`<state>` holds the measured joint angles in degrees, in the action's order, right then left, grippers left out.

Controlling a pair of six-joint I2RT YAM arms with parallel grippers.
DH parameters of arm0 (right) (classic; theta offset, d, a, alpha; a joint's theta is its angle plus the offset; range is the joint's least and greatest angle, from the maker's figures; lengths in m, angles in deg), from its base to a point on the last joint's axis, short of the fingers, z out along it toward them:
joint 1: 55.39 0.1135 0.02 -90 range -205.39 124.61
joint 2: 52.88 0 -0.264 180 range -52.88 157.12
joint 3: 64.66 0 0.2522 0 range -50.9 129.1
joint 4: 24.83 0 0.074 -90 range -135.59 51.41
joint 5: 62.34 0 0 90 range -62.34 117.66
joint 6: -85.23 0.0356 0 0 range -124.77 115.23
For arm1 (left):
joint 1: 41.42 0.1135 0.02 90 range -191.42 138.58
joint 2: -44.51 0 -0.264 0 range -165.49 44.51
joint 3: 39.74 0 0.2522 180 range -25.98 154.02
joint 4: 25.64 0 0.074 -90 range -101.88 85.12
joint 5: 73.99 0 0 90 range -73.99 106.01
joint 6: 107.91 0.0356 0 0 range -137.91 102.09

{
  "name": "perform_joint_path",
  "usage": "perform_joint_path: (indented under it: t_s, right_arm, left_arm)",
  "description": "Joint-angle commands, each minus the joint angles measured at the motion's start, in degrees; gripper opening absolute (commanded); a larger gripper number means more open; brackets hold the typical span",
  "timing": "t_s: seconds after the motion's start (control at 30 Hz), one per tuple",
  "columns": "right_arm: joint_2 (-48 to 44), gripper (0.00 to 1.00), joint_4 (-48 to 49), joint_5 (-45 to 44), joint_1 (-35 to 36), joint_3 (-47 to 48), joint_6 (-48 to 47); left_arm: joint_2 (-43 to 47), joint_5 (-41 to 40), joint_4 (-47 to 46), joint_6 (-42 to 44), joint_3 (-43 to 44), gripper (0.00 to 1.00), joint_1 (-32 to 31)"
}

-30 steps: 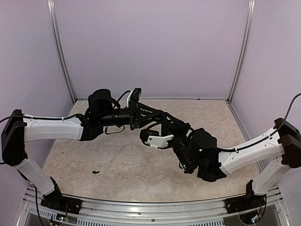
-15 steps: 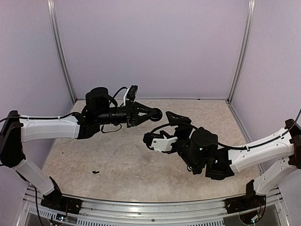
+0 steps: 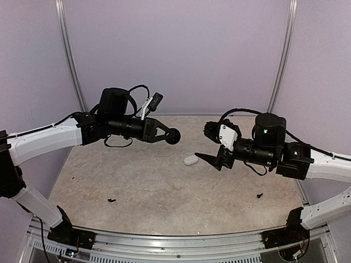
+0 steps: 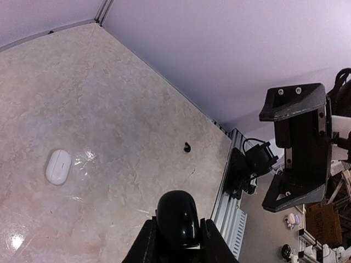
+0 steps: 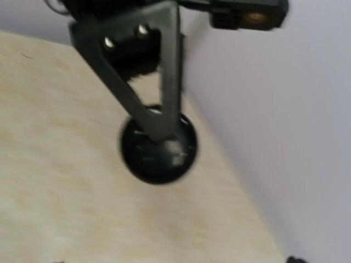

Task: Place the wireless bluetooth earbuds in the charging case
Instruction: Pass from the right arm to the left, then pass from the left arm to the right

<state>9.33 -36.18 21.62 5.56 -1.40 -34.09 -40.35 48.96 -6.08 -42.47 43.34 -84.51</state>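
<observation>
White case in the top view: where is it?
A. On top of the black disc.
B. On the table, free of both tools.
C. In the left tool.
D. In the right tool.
B: the white case lies on the table, between the left tool, shut on a black disc, and the open right tool.

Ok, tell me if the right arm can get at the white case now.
Probably yes: the charging case lies on the table well below the open right hand, with nothing between them.

White arm links (image 3: 46, 139), black joints (image 3: 113, 104) and looped cables (image 3: 137, 89) (silver screws (image 4: 289, 91) on fingers (image 4: 296, 109))
</observation>
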Motion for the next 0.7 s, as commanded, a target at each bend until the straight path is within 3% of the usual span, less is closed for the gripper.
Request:
perform_joint_path:
  t_s: [0.0,0.23,0.67]
  right_arm:
    - [2.3,0.84,-10.0,20.6,-2.8,3.4,10.1]
    - [6.7,0.69,-11.6,33.1,-6.0,6.9,14.7]
    - [10.1,0.55,-10.9,42.2,-8.8,7.9,20.4]
  left_arm:
    - [1.1,0.7,14.1,12.8,3.9,0.12,-1.5]
    - [1.2,-4.5,22.6,24.1,7.7,0.12,-9.1]
    - [3.3,-6.1,20.9,28.4,7.4,0.11,-13.0]
